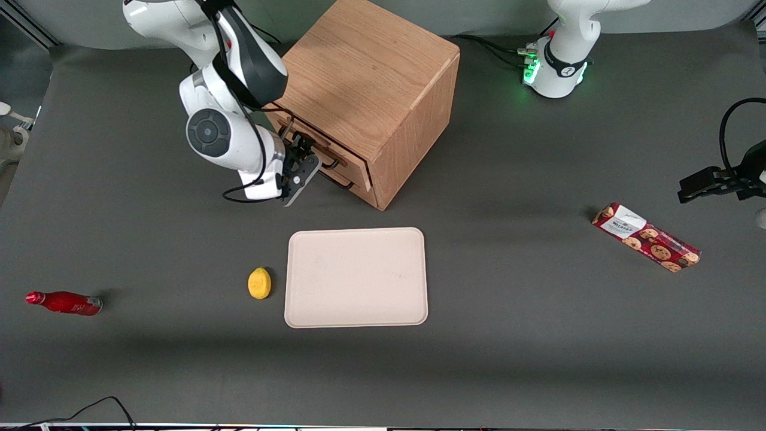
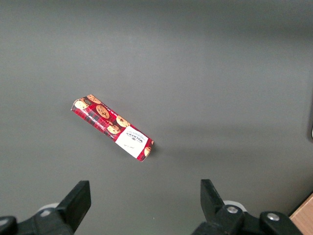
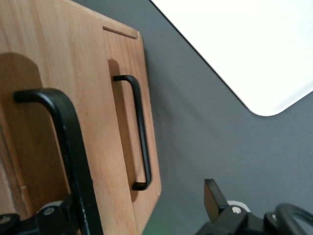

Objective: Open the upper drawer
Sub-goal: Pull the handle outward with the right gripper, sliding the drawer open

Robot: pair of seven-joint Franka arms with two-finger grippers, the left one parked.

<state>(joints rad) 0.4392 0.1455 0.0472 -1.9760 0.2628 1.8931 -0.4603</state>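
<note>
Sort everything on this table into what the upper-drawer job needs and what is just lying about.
For the job:
- light-oak upper drawer with long black bar handle
- gripper, at that handle in front of the wooden cabinet

Lying about:
- bottom drawer
- beige rectangular tray
- yellow lemon
- red bottle
- red cookie box

Right arm bent low over the table, wrist angled down, gripper [image 1: 306, 157] with fingers [image 3: 213, 195] spread apart.

Light-oak upper drawer [image 1: 317, 145], black claw [image 1: 303, 160], yellow lemon [image 1: 259, 282], red bottle [image 1: 64, 302]
</note>
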